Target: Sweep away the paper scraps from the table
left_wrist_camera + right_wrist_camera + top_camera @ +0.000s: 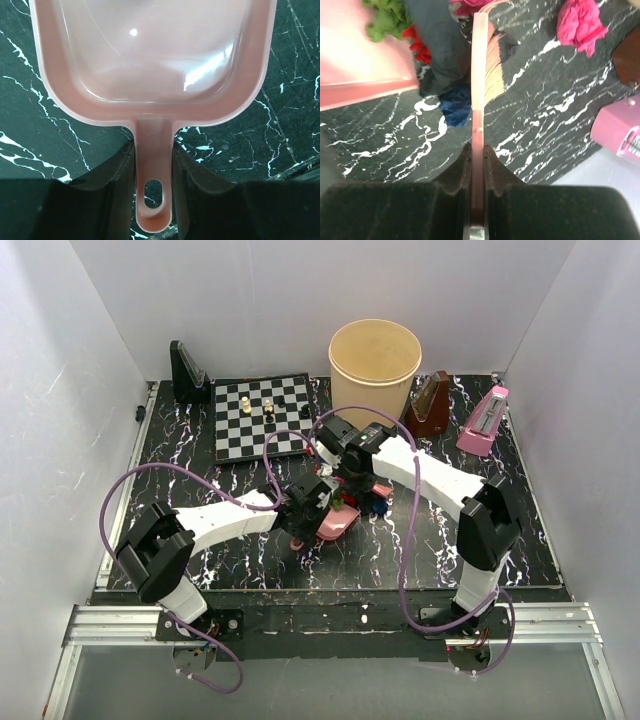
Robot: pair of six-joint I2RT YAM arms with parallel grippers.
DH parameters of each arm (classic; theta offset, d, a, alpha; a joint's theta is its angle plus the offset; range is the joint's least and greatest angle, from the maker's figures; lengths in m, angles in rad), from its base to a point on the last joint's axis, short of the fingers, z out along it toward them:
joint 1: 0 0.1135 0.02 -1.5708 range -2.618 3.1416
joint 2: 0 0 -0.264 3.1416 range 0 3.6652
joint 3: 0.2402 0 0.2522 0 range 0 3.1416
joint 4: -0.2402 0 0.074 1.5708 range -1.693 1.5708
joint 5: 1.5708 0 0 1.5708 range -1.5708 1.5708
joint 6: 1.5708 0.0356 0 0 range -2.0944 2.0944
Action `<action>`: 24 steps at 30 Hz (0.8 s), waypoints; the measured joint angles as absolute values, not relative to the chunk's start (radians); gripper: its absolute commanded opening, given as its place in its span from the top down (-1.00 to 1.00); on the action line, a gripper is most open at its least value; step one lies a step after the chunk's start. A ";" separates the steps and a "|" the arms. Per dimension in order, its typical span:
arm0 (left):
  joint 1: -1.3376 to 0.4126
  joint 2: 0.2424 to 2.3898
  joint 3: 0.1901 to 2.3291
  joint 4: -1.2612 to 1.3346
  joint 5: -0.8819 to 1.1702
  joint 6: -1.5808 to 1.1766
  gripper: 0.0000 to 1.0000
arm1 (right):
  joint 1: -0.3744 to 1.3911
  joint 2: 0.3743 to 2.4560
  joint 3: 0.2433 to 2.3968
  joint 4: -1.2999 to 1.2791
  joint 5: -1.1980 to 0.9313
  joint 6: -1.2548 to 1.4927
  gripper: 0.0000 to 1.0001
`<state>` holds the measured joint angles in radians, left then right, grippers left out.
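My left gripper is shut on the handle of the pink dustpan, which lies flat on the black veined table; the part of the pan in that view is empty. My right gripper is shut on the pink brush, bristles down by the pan's mouth. Paper scraps lie around the brush: a dark blue one, a black one, a red one, a green one at the dustpan's edge, and a magenta one apart to the right. Both grippers meet mid-table.
A chessboard with a few pieces lies at the back left, a black stand to the left of it. A tan round bin, a brown metronome and a pink metronome stand at the back right. White walls enclose the table.
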<state>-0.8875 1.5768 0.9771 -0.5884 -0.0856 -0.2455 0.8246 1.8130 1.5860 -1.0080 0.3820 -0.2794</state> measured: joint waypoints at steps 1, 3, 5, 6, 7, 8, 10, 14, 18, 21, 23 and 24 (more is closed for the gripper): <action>-0.888 1.577 0.977 -0.583 -0.086 -0.242 1.00 | 0.828 1.804 1.580 -0.998 0.375 -0.287 0.97; -0.888 1.577 0.977 -0.572 -0.086 -0.235 1.00 | 0.842 1.773 1.559 -0.963 0.348 -0.298 0.97; -0.888 1.576 0.977 -0.557 -0.087 -0.227 1.00 | 0.855 1.741 1.538 -0.937 0.320 -0.300 0.97; -0.891 1.575 0.977 -0.548 -0.090 -0.225 1.00 | 0.858 1.729 1.530 -0.930 0.305 -0.300 0.97; -0.892 1.573 0.977 -0.540 -0.090 -0.223 1.00 | 0.860 1.716 1.522 -0.923 0.289 -0.299 0.97; -0.894 1.570 0.977 -0.533 -0.091 -0.220 1.00 | 0.860 1.705 1.517 -0.918 0.273 -0.298 0.97; -0.894 1.562 0.977 -0.522 -0.094 -0.213 1.00 | 0.860 1.682 1.507 -0.909 0.247 -0.295 0.97; -0.896 1.546 0.970 -0.500 -0.098 -0.201 1.00 | 0.860 1.644 1.507 -0.905 0.204 -0.291 0.97; -0.899 1.533 0.942 -0.474 -0.098 -0.199 1.00 | 0.864 1.575 1.496 -0.886 0.166 -0.283 0.97; -0.899 1.533 0.923 -0.466 -0.098 -0.202 1.00 | 0.867 1.516 1.496 -0.882 0.147 -0.270 0.97; -0.899 1.533 0.911 -0.466 -0.100 -0.203 1.00 | 0.865 1.483 1.496 -0.875 0.153 -0.259 0.97; -0.899 1.531 0.904 -0.465 -0.102 -0.204 1.00 | 0.862 1.469 1.496 -0.870 0.159 -0.255 0.97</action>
